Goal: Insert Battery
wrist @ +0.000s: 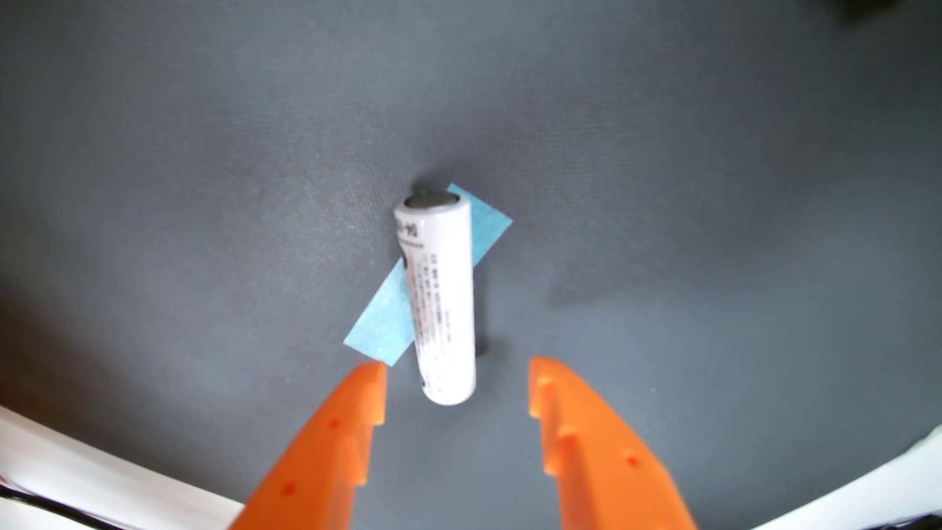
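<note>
Grey mat (pixel 204 153), white printed battery (pixel 443 300), lying flat

In the wrist view the gripper (pixel 456 369) enters from the bottom edge, its two fingers spread apart, one at lower left and one at lower right. The battery (pixel 442 300) lies on its side on the mat (pixel 713 178), its near end reaching into the gap between the fingertips, nearer the left one and touching neither; its far end points away from the pincer, up the picture. Under the battery lies a strip of tape (pixel 385 326), set slantwise: one end just ahead of the left fingertip, the other beyond the battery's far end, to the right
</note>
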Controlling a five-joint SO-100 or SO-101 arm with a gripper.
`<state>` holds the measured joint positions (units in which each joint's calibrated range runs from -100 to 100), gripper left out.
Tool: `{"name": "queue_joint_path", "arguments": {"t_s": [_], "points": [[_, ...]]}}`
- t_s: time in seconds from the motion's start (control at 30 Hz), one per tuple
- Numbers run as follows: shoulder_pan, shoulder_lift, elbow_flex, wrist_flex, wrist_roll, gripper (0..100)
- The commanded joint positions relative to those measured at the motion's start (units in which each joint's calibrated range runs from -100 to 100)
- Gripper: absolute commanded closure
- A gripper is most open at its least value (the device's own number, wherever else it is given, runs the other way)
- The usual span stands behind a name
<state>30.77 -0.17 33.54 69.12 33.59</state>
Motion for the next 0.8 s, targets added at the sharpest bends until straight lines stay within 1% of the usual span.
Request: {"name": "queue_joint_path", "arguments": {"t_s": [0.0, 0.77], "points": [[0.5, -0.1, -2.3, 0.0, 1.2, 83], [2.3, 4.5, -6.0, 0.0, 2.2, 83]]}}
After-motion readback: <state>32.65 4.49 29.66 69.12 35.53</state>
